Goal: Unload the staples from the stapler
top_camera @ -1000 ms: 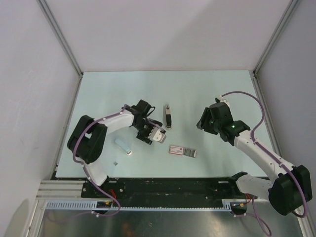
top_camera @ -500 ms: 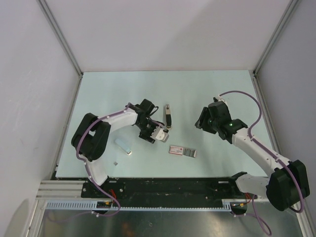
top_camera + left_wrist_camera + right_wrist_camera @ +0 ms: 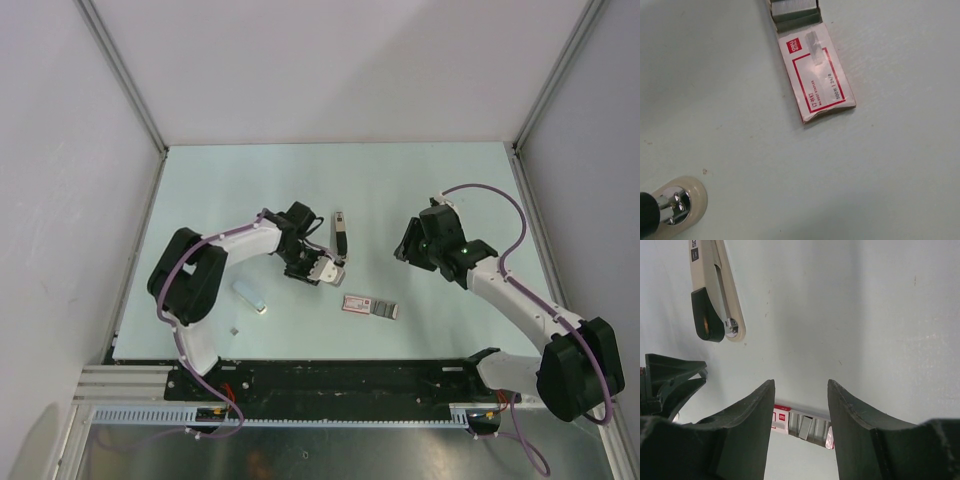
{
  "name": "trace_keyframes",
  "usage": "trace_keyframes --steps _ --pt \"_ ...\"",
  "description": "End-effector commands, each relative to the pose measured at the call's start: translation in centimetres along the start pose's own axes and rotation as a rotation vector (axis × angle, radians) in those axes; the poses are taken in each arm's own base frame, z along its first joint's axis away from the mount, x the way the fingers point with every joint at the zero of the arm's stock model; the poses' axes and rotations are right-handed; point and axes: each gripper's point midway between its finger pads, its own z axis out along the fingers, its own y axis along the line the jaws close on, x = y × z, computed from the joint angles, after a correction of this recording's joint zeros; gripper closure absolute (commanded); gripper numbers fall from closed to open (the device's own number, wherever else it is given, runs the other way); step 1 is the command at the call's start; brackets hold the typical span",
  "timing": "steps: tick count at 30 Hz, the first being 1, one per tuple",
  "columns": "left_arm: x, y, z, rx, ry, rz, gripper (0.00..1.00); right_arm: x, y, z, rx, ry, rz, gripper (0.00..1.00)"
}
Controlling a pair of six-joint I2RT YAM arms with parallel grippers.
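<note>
The slim cream-and-black stapler (image 3: 341, 235) with a silvery strip lies lengthwise on the table at centre. It also shows in the right wrist view (image 3: 715, 295), with a cream base and a black end cap. In the left wrist view only its rounded end (image 3: 677, 206) shows, at bottom left. My left gripper (image 3: 324, 267) hovers just left of the stapler's near end; its fingers are out of its own wrist view. My right gripper (image 3: 409, 246) is open and empty to the right of the stapler, its jaws (image 3: 801, 387) about half open.
A pinkish-red staple box (image 3: 370, 306), partly slid open with staple strips showing, lies near of the stapler; it also shows in the left wrist view (image 3: 817, 75) and the right wrist view (image 3: 802, 424). A pale blue block (image 3: 250, 294) and a small grey piece (image 3: 234, 330) lie at left.
My left gripper has barely moved and stays by the stapler's near end. My right arm has shifted slightly left.
</note>
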Motion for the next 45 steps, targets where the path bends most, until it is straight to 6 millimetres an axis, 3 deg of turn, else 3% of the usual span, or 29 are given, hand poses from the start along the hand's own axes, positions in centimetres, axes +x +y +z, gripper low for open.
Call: trace_keyframes --steps 1,5,11,15,23,34,45 --pt "0.6 0.1 0.5 0.019 0.035 -0.086 0.6 -0.2 0.6 0.1 -0.024 -0.015 -0.01 0.49" --pt "0.4 0.9 0.3 0.0 0.03 -0.138 0.6 0.0 0.7 0.2 -0.022 -0.012 -0.012 0.49" --pt "-0.9 3.7 -0.9 -0.061 -0.042 -0.243 0.61 0.3 0.7 0.1 -0.016 -0.01 -0.018 0.49" --pt "-0.9 4.1 -1.5 -0.078 -0.053 -0.268 0.6 0.4 0.8 0.1 -0.014 -0.011 -0.023 0.49" --pt "-0.4 2.8 -2.7 -0.093 -0.043 -0.26 0.47 0.6 0.9 0.0 -0.018 -0.011 -0.029 0.49" --pt "-2.2 1.9 -4.0 -0.109 -0.103 -0.338 0.34 0.8 1.1 0.2 -0.015 -0.007 -0.037 0.49" --pt "-0.2 0.6 -1.5 -0.052 -0.005 -0.445 0.37 0.8 1.1 0.1 -0.012 -0.013 -0.037 0.49"
